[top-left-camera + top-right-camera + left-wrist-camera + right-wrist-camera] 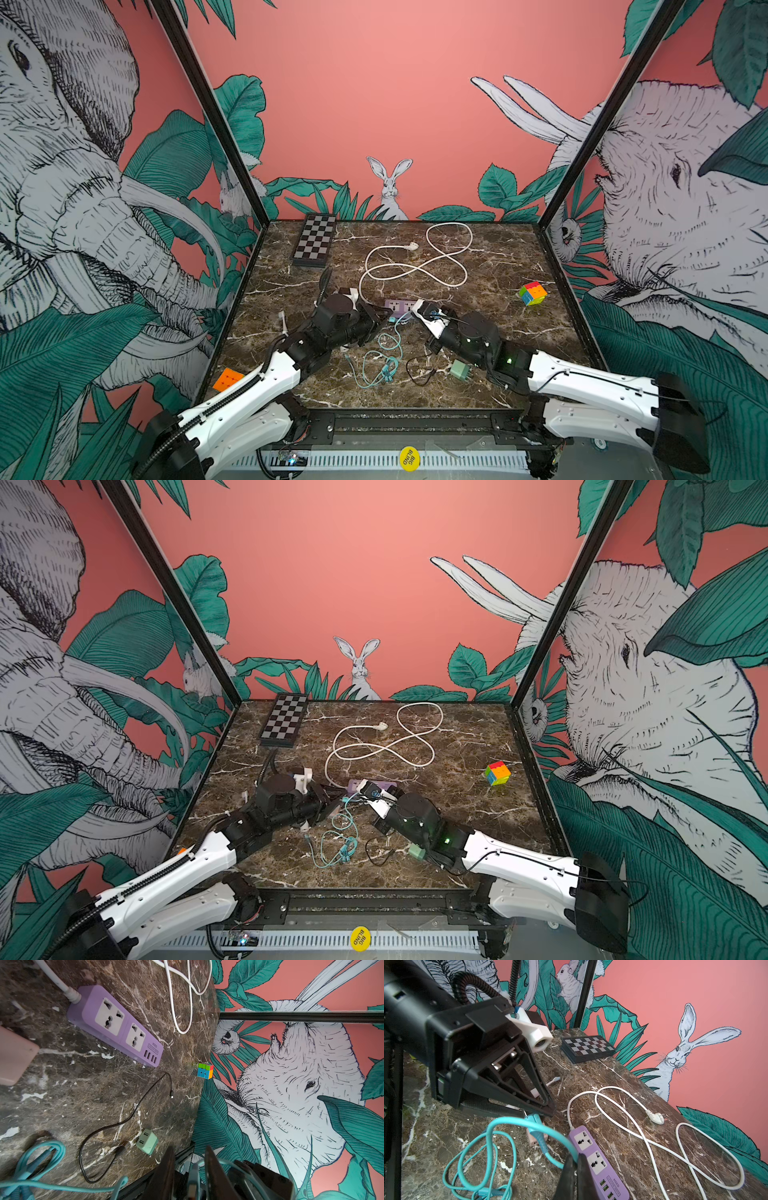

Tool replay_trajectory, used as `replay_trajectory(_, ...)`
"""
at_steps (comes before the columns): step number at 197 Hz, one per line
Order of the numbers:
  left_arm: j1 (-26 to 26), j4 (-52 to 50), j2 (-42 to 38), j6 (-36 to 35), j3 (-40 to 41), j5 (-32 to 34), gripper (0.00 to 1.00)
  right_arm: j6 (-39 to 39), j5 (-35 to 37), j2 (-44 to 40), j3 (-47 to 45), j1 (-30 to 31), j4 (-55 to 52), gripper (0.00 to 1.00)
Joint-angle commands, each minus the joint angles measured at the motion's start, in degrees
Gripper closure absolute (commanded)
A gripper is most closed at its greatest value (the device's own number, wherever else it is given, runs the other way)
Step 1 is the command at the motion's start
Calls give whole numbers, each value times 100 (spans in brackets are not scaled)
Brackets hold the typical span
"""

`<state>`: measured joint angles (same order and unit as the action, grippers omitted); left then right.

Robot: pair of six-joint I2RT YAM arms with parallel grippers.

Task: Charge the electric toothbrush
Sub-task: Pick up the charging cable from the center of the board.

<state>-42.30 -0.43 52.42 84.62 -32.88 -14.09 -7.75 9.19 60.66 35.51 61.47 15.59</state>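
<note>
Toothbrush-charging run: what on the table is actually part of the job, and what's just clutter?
Job: electric toothbrush, teal cable, purple power strip, white cord.
Clutter: chessboard, Rubik's cube, black cable, green adapter (probably spare).

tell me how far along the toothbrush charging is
Done: nothing connected yet; the purple power strip's sockets and USB ports are empty. In hand: the right tool is shut on the teal cable, and the left tool's jaws flank its plug. Left: join the cable to the toothbrush and to power.
</note>
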Motion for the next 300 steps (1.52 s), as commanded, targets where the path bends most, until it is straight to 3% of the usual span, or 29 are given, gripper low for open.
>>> replay_trajectory(1,-12,130,-89,63,-88,32,77,10,-14,-46,97,39,218,100)
replay_trajectory(228,-15,158,-149,107,12,88,91,131,13,-37,39,64,346,100)
replay_trajectory(270,-14,192,-111,111,6,72,100,208,48,-107,45,67,314,100)
replay_trajectory(278,-10,183,-122,116,-6,77,100,242,49,-147,28,69,315,91)
replay_trajectory(293,-8,144,-149,116,0,94,100,305,35,-265,-26,67,308,58)
replay_trajectory(300,-15,116,-174,120,1,113,100,351,47,-332,-35,66,261,49)
